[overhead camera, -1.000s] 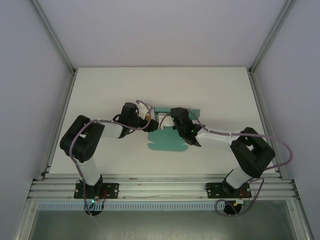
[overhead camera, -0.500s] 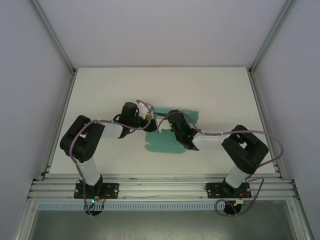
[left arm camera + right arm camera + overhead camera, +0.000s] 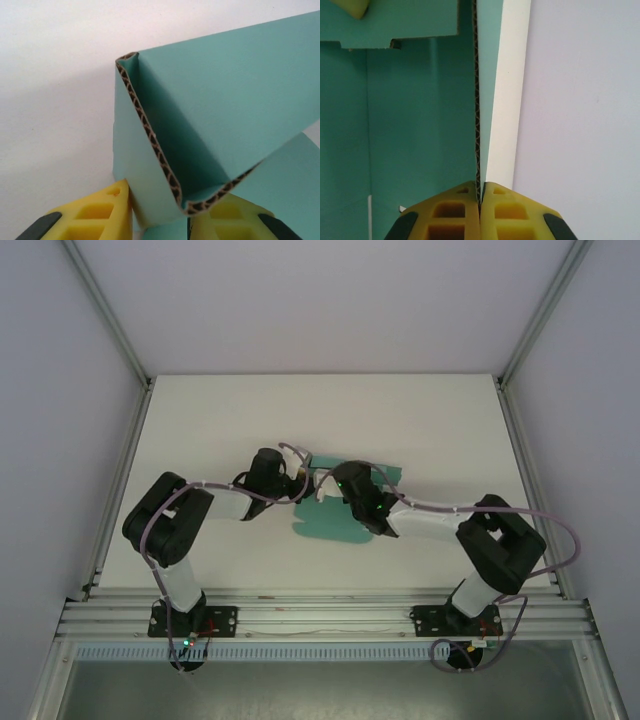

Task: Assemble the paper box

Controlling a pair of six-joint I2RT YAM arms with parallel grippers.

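Observation:
The paper box is a teal-green corrugated card sheet lying mid-table, with its far flaps lifted. In the left wrist view a folded corner of the paper box stands up. Its crease is wedged between the yellow fingers of my left gripper, which touch it on both sides. My right gripper is shut on the edge of an upright wall of the paper box, seen edge-on. From above, the left gripper and right gripper meet close together at the sheet's far left part.
The white table stretches out to the left, right and far side of the sheet. Metal frame posts run along both sides. An aluminium rail carries the arm bases at the near edge.
The right arm's elbow swung left and then back right, and its wrist stayed on the card. The left gripper edged right. The far flap shifted slightly.

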